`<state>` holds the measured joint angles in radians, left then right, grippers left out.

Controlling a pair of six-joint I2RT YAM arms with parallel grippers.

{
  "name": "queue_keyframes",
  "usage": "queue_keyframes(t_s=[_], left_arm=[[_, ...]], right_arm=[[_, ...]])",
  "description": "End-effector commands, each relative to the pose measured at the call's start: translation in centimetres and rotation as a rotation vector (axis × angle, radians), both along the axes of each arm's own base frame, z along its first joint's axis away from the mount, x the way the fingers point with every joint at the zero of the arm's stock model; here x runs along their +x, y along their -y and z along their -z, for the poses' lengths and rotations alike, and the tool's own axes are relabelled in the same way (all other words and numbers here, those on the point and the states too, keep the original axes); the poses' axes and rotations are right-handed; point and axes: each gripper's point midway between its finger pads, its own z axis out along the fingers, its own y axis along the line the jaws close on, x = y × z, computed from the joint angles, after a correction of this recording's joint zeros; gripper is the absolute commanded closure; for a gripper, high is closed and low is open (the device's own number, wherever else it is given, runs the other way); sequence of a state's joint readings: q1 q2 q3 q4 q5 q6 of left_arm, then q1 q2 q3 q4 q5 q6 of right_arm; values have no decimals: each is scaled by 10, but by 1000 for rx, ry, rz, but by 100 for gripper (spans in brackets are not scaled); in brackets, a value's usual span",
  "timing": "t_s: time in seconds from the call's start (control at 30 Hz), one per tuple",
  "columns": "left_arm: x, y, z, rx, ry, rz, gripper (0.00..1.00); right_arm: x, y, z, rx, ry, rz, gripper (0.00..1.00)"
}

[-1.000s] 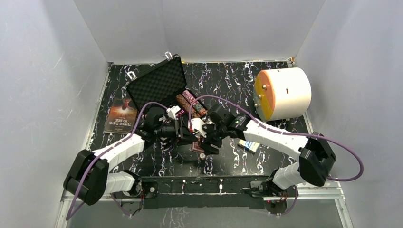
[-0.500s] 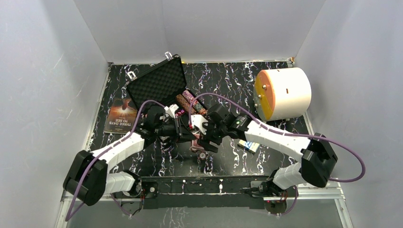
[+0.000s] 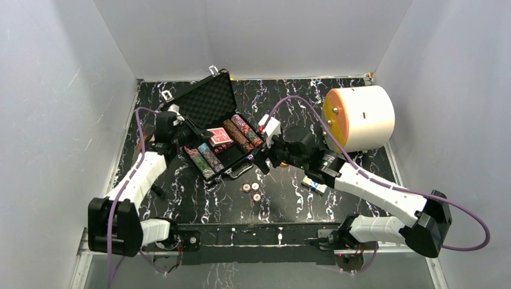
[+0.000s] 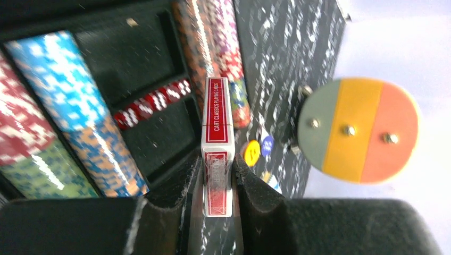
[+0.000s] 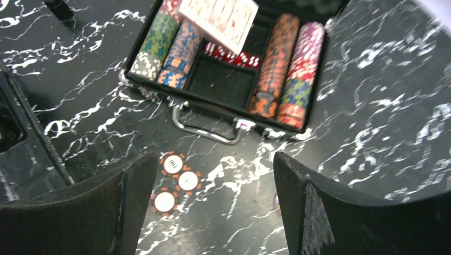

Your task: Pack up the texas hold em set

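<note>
Centre frame: left gripper [image 4: 218, 166] clamped on red card deck [image 4: 218, 117] over open case [image 4: 154, 141]; right gripper [image 5: 213, 159] spread wide, empty

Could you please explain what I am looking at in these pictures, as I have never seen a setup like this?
These are two robot arms bolted to a table. One picture comes from a camera overhead; the other two from cameras on each wrist, looking past that arm's own fingers. The left end effector grips a red card deck over the open black case, which already holds rows of poker chips and red dice. The right end effector is open and empty. Three loose chips and a blue deck lie on the table.
</note>
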<state>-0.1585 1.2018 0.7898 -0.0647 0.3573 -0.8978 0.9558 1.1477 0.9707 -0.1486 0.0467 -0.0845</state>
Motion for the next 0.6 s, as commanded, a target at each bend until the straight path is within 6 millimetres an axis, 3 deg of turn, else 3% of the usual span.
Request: queue_keyframes(t_s=[0.0,0.17,0.43,0.57], left_arm=[[38,-26,-2,66,31,-134,100],[58,-30,13,51,33,-197,100],[70,-43,20,68,90,-301,100],[76,-37,41,55,26,-284,100]], right_arm=[[-13,-15,9,103,-135,-15,13],[-36,-19,7,156,-183,-111,12],[-39,-13,6,159,-154,-121,11],[-39,-12,8,148,-153,-121,11]])
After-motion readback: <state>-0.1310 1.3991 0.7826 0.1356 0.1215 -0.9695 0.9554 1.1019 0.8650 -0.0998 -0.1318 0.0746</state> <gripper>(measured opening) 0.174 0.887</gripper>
